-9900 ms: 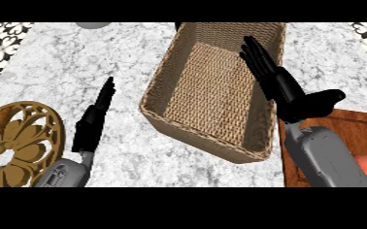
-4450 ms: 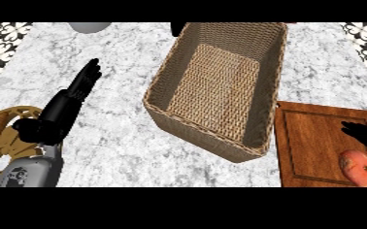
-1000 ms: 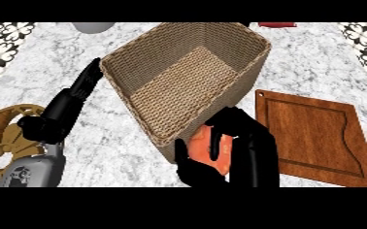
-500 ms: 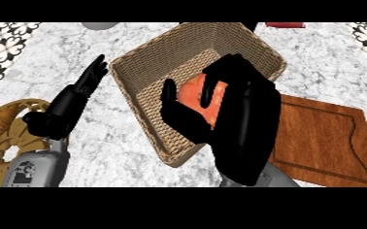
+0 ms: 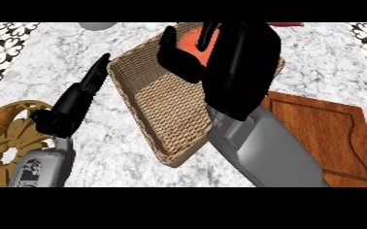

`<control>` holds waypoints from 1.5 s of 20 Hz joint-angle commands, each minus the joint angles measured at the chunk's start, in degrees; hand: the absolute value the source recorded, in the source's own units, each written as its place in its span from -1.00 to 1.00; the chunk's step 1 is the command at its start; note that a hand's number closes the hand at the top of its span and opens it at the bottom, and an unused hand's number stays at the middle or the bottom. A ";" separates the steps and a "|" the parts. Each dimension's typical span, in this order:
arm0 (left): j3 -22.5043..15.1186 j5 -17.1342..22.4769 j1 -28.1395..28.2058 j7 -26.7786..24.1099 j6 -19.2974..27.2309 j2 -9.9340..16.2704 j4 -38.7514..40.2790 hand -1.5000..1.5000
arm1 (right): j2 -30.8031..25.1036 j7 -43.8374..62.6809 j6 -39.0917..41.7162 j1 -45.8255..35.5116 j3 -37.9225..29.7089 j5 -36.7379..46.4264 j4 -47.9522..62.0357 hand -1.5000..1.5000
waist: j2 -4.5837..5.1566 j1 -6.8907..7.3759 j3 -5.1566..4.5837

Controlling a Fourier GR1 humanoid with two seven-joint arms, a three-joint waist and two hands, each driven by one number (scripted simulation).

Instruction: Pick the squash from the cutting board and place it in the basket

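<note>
Beneath me the worktop [image 5: 122, 150] is white marble veined with grey, with a dark patterned strip at its far left corner and a grey rounded object [image 5: 97, 25] at the far edge. A wooden cutting board [image 5: 326, 131] lies at my right, bare, and a gold openwork trivet [image 5: 14, 126] sits at my near left, partly under my left forearm. The woven basket [image 5: 168, 106] stands between them, turned at an angle. My right hand [image 5: 240, 63] hangs over the basket's far end, thumb and fingers curled round the orange squash [image 5: 193, 43], which shows only as a patch between them, above the basket's interior; I cannot tell whether it touches the weave. My left hand [image 5: 72, 106] is relaxed, fingers straight, just beside the basket's left wall. Compared with half a second ago, my right hand and the squash have moved farther across the basket, and my forearm now covers more of its near right side.
</note>
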 commanded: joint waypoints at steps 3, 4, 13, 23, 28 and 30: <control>1.18 0.27 1.75 -0.58 -0.51 1.07 -0.78 0.00 | 0.48 8.62 -6.09 -0.44 -1.58 -2.03 7.67 1.00 | 0.13 -0.40 0.09; 1.14 0.43 1.72 -0.87 -0.32 0.56 -0.58 0.00 | 0.48 7.94 -5.79 -1.38 -2.60 -2.98 8.54 1.00 | 0.12 -0.52 0.09; 2.44 0.50 -0.73 -1.89 -1.35 1.30 2.37 0.00 | 0.48 -4.89 -13.35 7.77 -6.95 1.70 10.32 1.00 | 0.14 -1.95 0.12; 3.63 2.44 4.28 0.53 -2.59 1.75 -4.22 0.00 | 0.49 -12.83 -22.03 9.76 -14.30 1.12 12.83 -1.00 | -0.01 -1.51 0.14; 2.51 -0.88 1.15 -4.94 -1.39 0.02 3.96 0.00 | 0.49 -14.24 -22.35 7.96 -13.46 0.29 12.41 -1.00 | 0.04 -1.81 0.11; 2.64 0.65 5.57 -4.01 -2.71 0.65 -1.36 0.00 | 0.49 -11.08 -22.07 7.99 -10.57 -0.06 7.28 -1.00 | -0.09 -1.54 0.11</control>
